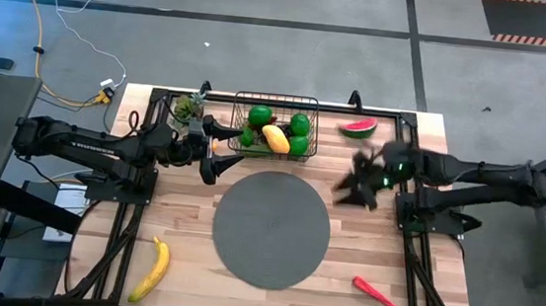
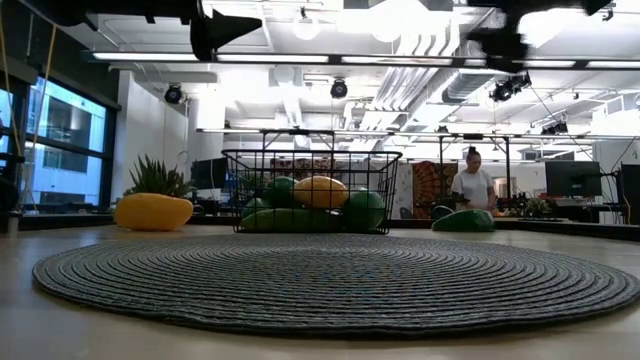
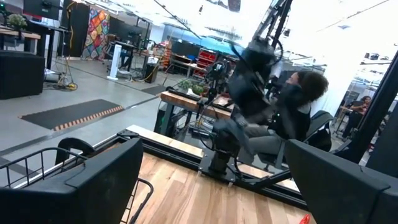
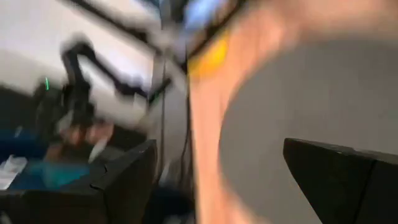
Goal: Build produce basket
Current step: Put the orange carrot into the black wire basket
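The right gripper, jaws wide and empty, moves fast, high over the table in front of the red watermelon slice at the desk's far right corner, probably nearer it than the open-jawed left gripper beside the basket

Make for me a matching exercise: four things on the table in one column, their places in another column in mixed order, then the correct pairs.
Things:
1. banana
2. watermelon slice
3. red chilli
4. limes

Places:
A. inside the wire basket
B. near table edge, on the left arm's side
C. near table edge, on the right arm's side
D. on the wood just beside the basket, on the right arm's side

Pairs: 1-B, 2-D, 3-C, 4-A
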Controlling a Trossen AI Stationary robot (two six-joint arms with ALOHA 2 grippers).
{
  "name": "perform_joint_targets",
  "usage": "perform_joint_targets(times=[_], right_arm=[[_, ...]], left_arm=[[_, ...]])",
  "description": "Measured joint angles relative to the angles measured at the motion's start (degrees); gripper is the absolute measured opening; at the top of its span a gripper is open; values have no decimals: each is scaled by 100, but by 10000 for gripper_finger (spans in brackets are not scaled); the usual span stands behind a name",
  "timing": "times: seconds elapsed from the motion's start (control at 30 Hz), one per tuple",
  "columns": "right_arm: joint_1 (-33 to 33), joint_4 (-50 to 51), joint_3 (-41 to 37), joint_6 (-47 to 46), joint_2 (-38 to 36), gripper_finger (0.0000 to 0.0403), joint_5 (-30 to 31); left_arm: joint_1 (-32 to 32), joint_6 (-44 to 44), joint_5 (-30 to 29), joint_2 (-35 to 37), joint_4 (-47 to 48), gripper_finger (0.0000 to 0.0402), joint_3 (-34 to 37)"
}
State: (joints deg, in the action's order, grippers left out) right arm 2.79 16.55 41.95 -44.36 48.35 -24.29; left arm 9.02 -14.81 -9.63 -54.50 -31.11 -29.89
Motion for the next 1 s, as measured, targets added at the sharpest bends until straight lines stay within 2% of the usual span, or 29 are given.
perform_joint_targets(times=[0.2,0.37,0.47,0.63,0.9,1.0], right_arm=[[-2182,1056,-2,-2119,7,330,174],[-3799,1703,-2,-3727,197,330,1154],[-4451,2272,-2,-4419,566,330,1361],[-5009,2504,-2,-4913,1352,330,1364],[-5211,2038,-2,-5116,2609,330,1372],[-5209,1746,-2,-5488,3031,330,1298]], left_arm=[[0,0,0,0,0,383,0],[0,0,0,-2,0,383,0],[0,0,0,-2,2,383,0],[0,0,0,-2,2,383,2],[0,0,-7,-2,4,383,2],[1,0,-9,-2,7,383,2]])
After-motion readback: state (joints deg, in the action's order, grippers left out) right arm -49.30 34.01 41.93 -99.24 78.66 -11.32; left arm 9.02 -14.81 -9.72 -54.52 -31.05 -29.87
